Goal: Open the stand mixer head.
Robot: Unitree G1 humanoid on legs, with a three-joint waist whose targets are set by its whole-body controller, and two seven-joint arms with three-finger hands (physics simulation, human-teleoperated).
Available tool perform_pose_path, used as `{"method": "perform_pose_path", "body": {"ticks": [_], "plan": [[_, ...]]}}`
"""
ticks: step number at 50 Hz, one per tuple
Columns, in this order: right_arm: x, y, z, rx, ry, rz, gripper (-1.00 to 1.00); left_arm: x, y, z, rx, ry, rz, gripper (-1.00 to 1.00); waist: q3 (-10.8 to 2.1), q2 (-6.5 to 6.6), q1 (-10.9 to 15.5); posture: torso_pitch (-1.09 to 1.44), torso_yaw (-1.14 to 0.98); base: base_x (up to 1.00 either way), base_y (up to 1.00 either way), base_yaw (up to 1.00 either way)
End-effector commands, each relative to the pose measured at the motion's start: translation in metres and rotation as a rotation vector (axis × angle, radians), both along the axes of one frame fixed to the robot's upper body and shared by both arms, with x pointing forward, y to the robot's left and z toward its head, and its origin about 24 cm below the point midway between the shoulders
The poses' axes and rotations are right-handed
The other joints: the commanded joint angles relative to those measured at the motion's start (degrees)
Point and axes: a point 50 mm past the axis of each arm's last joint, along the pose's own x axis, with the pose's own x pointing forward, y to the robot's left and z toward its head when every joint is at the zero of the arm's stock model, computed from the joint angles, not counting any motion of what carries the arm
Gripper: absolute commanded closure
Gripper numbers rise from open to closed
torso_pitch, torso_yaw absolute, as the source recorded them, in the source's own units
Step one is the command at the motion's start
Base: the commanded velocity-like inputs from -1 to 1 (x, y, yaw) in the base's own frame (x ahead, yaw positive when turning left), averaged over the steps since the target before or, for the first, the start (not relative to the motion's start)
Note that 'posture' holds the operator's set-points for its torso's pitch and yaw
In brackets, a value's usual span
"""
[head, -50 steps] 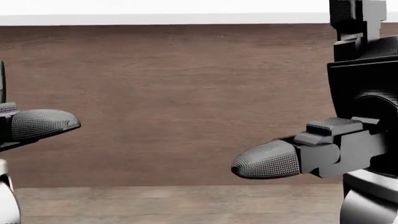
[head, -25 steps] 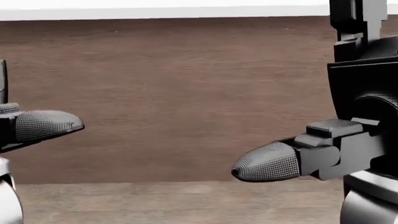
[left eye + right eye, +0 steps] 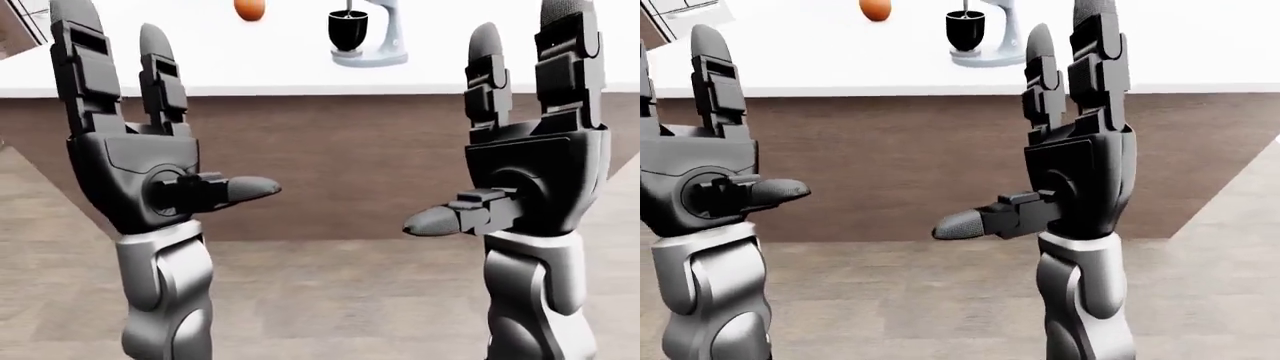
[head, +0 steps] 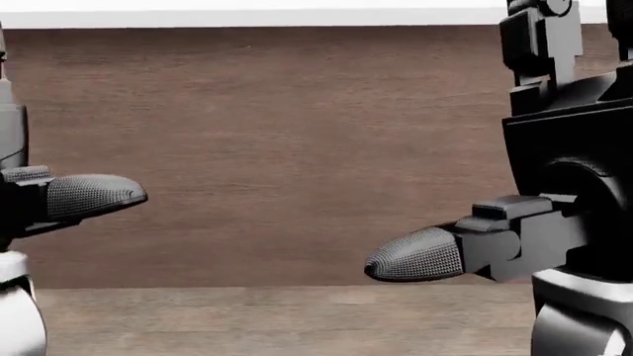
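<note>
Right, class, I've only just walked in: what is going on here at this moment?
A humanoid robot stands short of a white counter with a brown wooden face. Its left hand and right hand are raised, fingers spread open, holding nothing. The stand mixer, with its black bowl, sits on the countertop at the top of the left-eye view, beside an orange object. Neither hand touches the mixer.

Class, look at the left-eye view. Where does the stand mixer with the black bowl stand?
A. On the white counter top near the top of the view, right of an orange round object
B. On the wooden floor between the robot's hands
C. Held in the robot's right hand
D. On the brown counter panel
A: the pale grey stand mixer with the black bowl stands on the white counter top, right of the orange round object.
</note>
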Motion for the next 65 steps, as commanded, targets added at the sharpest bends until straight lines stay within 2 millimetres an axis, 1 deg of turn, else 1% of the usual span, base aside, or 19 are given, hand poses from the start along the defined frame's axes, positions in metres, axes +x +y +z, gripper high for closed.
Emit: {"method": "perform_pose_path", "body": {"ticks": [1, 7, 9, 17, 19, 22, 25, 31, 32, 37, 40, 42, 47, 51, 55, 56, 61, 63, 65], "plan": [[-0.0084, 0.0027, 0.0119, -0.001, -0.089, 0.01, -1.0, -0.009, 0.0017, 0.0121, -0.001, -0.091, 0.008, -1.0, -0.32, 0.19, 0.0, 0.0, 0.0, 0.94, -0.05, 0.0], [-0.0098, 0.0025, 0.0124, 0.01, -0.092, 0.02, -1.0, -0.0095, 0.0017, 0.0121, 0.001, -0.091, 0.009, -1.0, -5.83, 1.37, -1.0, 0.0, 0.0, 0.06, 0.0, 0.0], [-0.0091, 0.0017, 0.0121, 0.011, -0.092, 0.012, -1.0, -0.009, 0.0016, 0.0125, 0.001, -0.091, 0.008, -1.0, 0.18, 0.81, -0.6, 0.0, 0.0, 1.0, -0.11, 0.0], [-0.0083, 0.0009, 0.0119, 0.016, -0.088, 0.016, -1.0, -0.0082, 0.0009, 0.012, 0.004, -0.089, 0.009, -1.0, -4.85, -4.06, 0.1, 0.0, 0.0, 0.25, -0.06, 0.0], [-0.0074, 0.0006, 0.012, 0.008, -0.09, -0.001, -1.0, -0.008, 0.0007, 0.0116, 0.005, -0.088, 0.01, -1.0, 1.51, -2.46, 0.3, 0.0, 0.0, 0.99, -0.25, 0.0], [-0.0068, 0.0007, 0.0111, 0.002, -0.088, -0.012, -1.0, -0.0082, 0.0005, 0.0119, 0.005, -0.088, 0.009, -1.0, -5.49, -4.82, 0.1, 0.0, 0.0, 0.18, 0.0, 0.0], [-0.0071, 0.0, 0.0116, 0.011, -0.087, -0.006, -1.0, -0.0085, 0.0006, 0.0118, 0.004, -0.089, 0.009, -1.0, -3.06, -7.6, 0.8, 0.0, 0.0, 0.0, 0.0, 0.0], [-0.0069, 0.0003, 0.0114, 0.011, -0.089, -0.007, -1.0, -0.0082, 0.0009, 0.0108, 0.003, -0.087, 0.01, -1.0, 0.79, -2.86, -0.1, 0.0, 0.0, 0.52, -0.08, 0.0], [-0.0068, 0.0005, 0.011, 0.007, -0.087, -0.009, -1.0, -0.0081, 0.0006, 0.0105, 0.004, -0.087, 0.01, -1.0, -2.89, -3.7, -0.1, 0.0, 0.0, 0.0, 0.0, 0.0], [-0.007, 0.0002, 0.0114, 0.012, -0.09, -0.007, -1.0, -0.0079, 0.0005, 0.0103, 0.004, -0.086, 0.009, -1.0, -4.54, -0.76, -0.3, 0.0, 0.0, 0.0, 0.0, 0.0], [-0.0086, 0.0, 0.0121, 0.031, -0.089, 0.018, -1.0, -0.0081, 0.0004, 0.0101, 0.005, -0.086, 0.009, -1.0, -6.55, -0.97, 0.3, 0.0, 0.0, 0.16, 0.0, 0.0], [-0.0085, -0.0003, 0.0123, 0.029, -0.089, 0.012, -1.0, -0.0083, 0.0008, 0.0103, 0.004, -0.086, 0.01, -1.0, -0.45, -0.69, 0.7, 0.0, 0.0, 0.91, -0.11, 0.0], [-0.0074, 0.0003, 0.0116, 0.007, -0.09, -0.018, -1.0, -0.0091, 0.0009, 0.0108, 0.005, -0.087, 0.011, -1.0, -3.6, -0.18, 1.2, 0.0, 0.0, 0.32, -0.02, 0.0], [-0.0092, -0.0002, 0.013, 0.031, -0.091, 0.016, -1.0, -0.0091, 0.0011, 0.0109, 0.004, -0.087, 0.013, -1.0, -4.77, -4.71, 1.7, 0.0, 0.0, 0.04, 0.0, 0.0], [-0.0077, -0.0005, 0.0127, 0.017, -0.096, -0.012, -1.0, -0.0084, 0.001, 0.0107, 0.004, -0.086, 0.012, -1.0, 0.57, -1.73, 0.0, 0.0, 0.0, 0.75, -0.06, 0.0], [-0.007, -0.0003, 0.0121, 0.013, -0.093, -0.016, -1.0, -0.0081, 0.001, 0.0105, 0.006, -0.086, 0.014, -1.0, -3.05, -2.5, -0.1, 0.0, 0.0, 0.0, 0.0, 0.0], [-0.0082, -0.0014, 0.0127, 0.034, -0.093, 0.005, -1.0, -0.0079, 0.0006, 0.0104, 0.007, -0.085, 0.011, -1.0, -5.36, -0.73, -0.6, 0.0, 0.0, 0.05, 0.0, 0.0], [-0.0072, -0.0022, 0.0125, 0.035, -0.092, -0.003, -1.0, -0.0078, 0.0007, 0.0102, 0.007, -0.086, 0.012, -1.0, -0.32, -0.21, -0.6, 0.0, 0.0, 1.0, -0.14, 0.0], [-0.0056, -0.0017, 0.0117, 0.017, -0.09, -0.025, -1.0, -0.0076, 0.0008, 0.0101, 0.008, -0.085, 0.012, -1.0, -2.02, 0.41, 0.0, 0.0, 0.0, 0.67, -0.06, 0.0]]}}
